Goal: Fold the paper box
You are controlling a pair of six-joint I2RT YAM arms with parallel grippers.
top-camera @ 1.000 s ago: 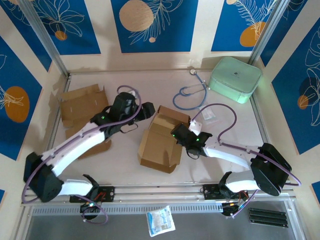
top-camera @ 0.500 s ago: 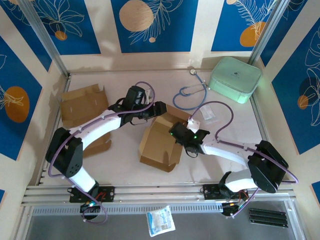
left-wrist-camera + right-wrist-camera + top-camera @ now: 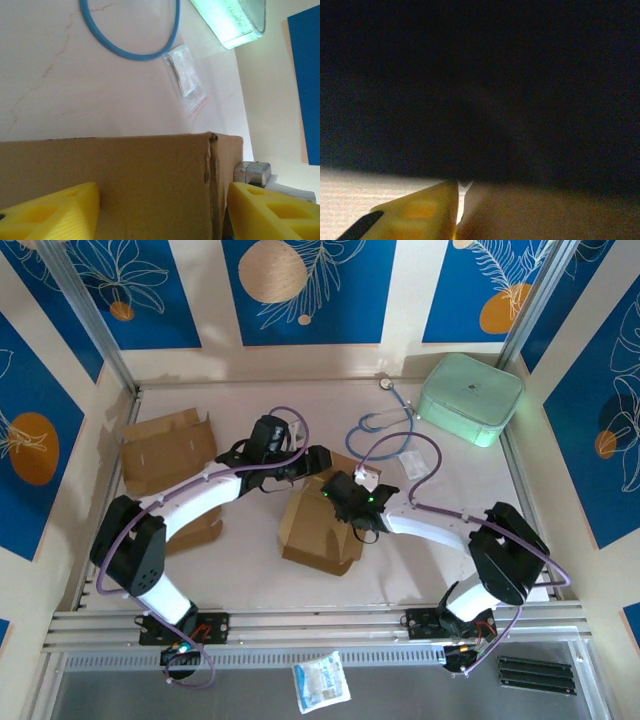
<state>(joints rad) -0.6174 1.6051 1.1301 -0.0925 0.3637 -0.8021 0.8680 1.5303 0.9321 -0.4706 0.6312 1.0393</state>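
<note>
Seen from above, a pale tabletop (image 3: 250, 575) is walled on three sides, and both arms reach in from the near edge. The brown paper box (image 3: 315, 535) sits partly folded at the middle, with a flap raised on its far side.

The left claw (image 3: 318, 458) is at the box's far edge. Its wrist camera shows two yellow fingers (image 3: 50, 212) spread wide apart with a cardboard wall and corner between them, and neither finger is visibly pressing on it. The right claw (image 3: 336, 490) is on top of the box's far right part. Its wrist camera is almost black, showing one yellow finger (image 3: 415, 215) beside a brown cardboard edge. This claw is partly open and opening, but I cannot tell whether it has hold of anything.

A second, flattened piece of cardboard (image 3: 165, 448) lies at the far left, partly under the left arm. A blue stethoscope (image 3: 385, 422) lies at the far right, just past the box. A mint-green case (image 3: 470, 398) fills the far right corner. A small clear bag (image 3: 418, 468) lies between the stethoscope and the right arm, crossed by a cable.

There is bare tabletop near the box and to its right. A white packet (image 3: 322, 681) lies on the metal ledge in front of the arm bases.
</note>
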